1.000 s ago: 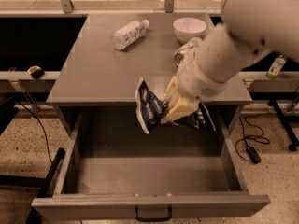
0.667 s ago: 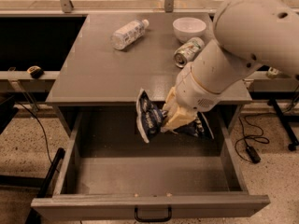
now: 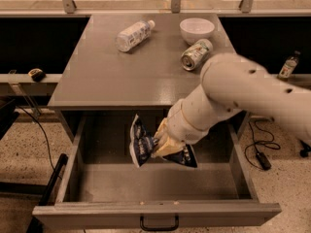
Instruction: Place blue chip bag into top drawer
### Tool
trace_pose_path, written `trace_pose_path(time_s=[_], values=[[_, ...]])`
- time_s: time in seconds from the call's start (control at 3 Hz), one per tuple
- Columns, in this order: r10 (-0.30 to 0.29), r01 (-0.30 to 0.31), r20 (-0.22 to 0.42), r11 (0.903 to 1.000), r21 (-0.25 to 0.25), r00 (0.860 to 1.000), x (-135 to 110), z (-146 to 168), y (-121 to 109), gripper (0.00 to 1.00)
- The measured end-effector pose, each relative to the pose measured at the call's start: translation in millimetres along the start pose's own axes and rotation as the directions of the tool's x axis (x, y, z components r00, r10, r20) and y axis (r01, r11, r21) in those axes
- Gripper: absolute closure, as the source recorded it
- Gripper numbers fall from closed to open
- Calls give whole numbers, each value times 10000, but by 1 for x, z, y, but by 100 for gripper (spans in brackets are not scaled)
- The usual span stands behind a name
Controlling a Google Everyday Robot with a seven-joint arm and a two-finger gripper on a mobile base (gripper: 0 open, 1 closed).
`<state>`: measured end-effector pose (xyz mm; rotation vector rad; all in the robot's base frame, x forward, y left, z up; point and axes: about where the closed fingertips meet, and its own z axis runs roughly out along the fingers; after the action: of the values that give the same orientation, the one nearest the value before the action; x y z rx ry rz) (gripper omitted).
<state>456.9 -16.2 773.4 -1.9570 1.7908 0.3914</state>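
The blue chip bag [image 3: 141, 146] is crumpled, dark blue with white lettering, and hangs inside the open top drawer [image 3: 155, 215], above its floor near the back. My gripper [image 3: 163, 144] is shut on the blue chip bag's middle, reaching down from the white arm [image 3: 233, 91] at the right. Part of the bag sticks out to the right below the gripper. The drawer is pulled fully out, with a black handle at the centre of its front panel.
On the grey table top [image 3: 97, 76] lie a clear plastic bottle [image 3: 134, 34], a white bowl [image 3: 197, 30] and a green-and-white can [image 3: 196, 54]. A small bottle [image 3: 289, 65] stands at the right. Cables run on the floor at both sides.
My gripper has moved down and left into the drawer with the blue chip bag in it. The arm has swung lower over the table's right front.
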Motion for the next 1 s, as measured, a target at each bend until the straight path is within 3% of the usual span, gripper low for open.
trace_pose_path(time_s=[0.33,0.67,1.0], values=[[86,-106,405,9987,490,9991,3,40,-8,84],[176,-218,518,9964,824,9985,7,68,-14,60],[376,-427,610,9954,853,9974,16,92,-12,37]])
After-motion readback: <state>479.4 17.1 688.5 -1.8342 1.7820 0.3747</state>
